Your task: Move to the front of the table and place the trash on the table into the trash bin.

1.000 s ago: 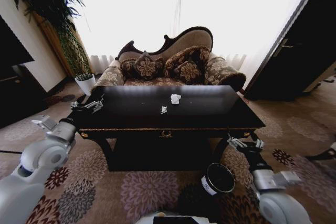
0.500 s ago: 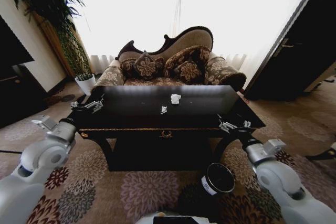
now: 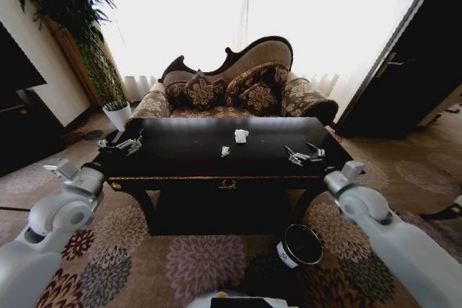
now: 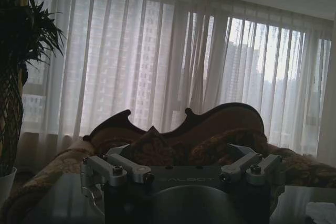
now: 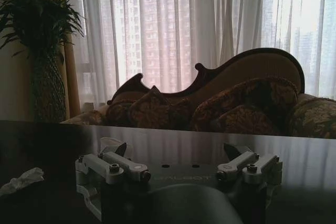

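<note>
table [image 3: 180,164] long axis left-right | right gripper [image 3: 304,154] open above it | left gripper [image 3: 121,145] open at end

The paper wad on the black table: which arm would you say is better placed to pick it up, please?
Probably the right. Its tool hangs open over the table, level with the small scrap and near the paper wad. The left tool sits at the far left edge.

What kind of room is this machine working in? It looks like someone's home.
Probably a furnished living room or hotel lounge: an ornate patterned sofa with cushions stands before sheer curtains, a glossy black table sits on floral carpet, and a tall potted plant fills the corner.
</note>
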You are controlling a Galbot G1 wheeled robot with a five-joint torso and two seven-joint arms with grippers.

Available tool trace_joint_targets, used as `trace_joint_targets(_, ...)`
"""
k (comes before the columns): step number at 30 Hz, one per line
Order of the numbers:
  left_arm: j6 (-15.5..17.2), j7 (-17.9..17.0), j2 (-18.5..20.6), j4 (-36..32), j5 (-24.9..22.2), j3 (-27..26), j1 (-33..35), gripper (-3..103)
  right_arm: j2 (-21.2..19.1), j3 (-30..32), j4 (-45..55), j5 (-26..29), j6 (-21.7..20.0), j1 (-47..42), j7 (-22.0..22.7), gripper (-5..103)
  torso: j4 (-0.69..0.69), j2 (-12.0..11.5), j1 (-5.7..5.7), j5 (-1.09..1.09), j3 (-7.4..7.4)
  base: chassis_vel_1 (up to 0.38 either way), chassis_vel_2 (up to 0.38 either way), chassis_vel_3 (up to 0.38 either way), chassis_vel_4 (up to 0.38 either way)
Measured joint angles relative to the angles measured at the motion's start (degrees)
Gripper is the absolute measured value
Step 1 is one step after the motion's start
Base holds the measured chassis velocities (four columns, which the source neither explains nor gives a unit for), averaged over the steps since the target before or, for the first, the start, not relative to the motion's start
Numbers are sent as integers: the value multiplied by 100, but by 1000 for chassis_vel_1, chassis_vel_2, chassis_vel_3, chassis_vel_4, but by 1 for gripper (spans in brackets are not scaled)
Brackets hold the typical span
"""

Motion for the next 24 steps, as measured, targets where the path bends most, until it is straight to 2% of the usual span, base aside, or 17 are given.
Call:
trace_joint_targets(9, 0, 0, 0, 0, 0, 0, 0, 100, 113, -1421, -561, 42, -76, 1358, 107, 100, -1, 0, -1, 0, 0, 0, 0, 0, 0)
trace_joint_targets(15, 0, 1, 0, 0, 0, 0, 0, 100, 231, -2007, -949, 42, -70, 2031, 107, 100, 0, 0, -1, 0, 0, 0, 0, 0, 0)
trace_joint_targets(24, 0, 0, 0, 0, 0, 0, 0, 100, 687, -3420, -2098, 29, 20, 3273, 21, 100, 0, 0, -1, 0, 0, 0, 0, 0, 0)
